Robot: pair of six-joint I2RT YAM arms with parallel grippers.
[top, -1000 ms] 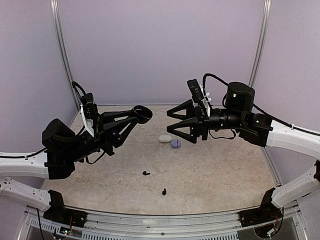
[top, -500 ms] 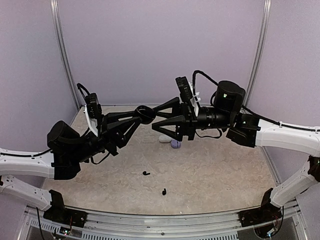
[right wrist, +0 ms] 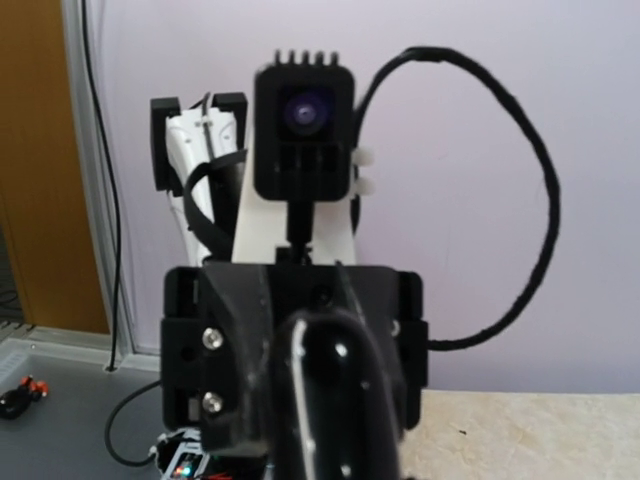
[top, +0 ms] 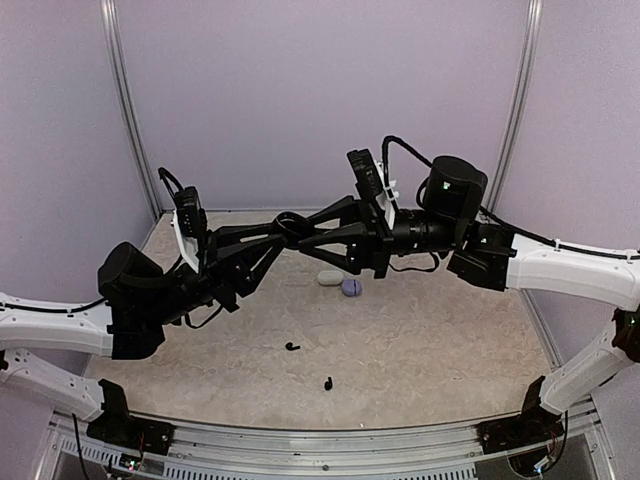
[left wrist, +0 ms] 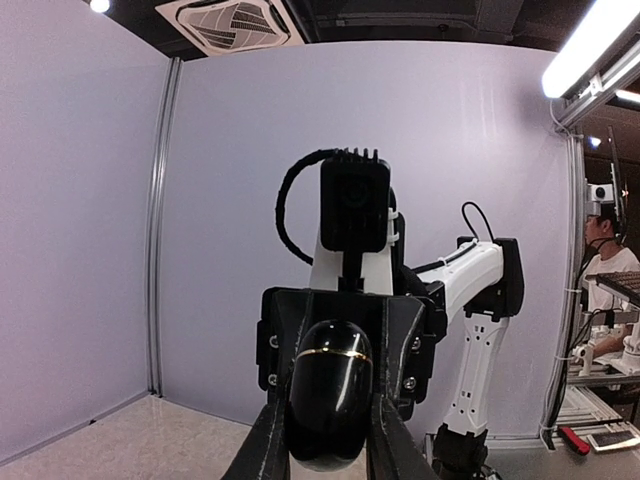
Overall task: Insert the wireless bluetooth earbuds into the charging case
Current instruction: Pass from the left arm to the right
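My left gripper (top: 284, 230) is shut on a glossy black charging case (top: 290, 226) with a gold seam and holds it high over the table. It fills the left wrist view (left wrist: 330, 385) between my fingers. My right gripper (top: 303, 237) is open, with its fingers on either side of that case from the right. In the right wrist view the case (right wrist: 335, 395) is a blurred dark shape close up. Two black earbuds (top: 292, 346) (top: 328, 382) lie on the table near the front. No other earbuds show.
A white case (top: 329, 278) and a lavender case (top: 351, 287) lie side by side on the table under the right gripper. Purple walls with metal corner posts enclose the stone-patterned table (top: 450, 340).
My right gripper has moved left and now straddles the black case. My left gripper has held the case nearly still.
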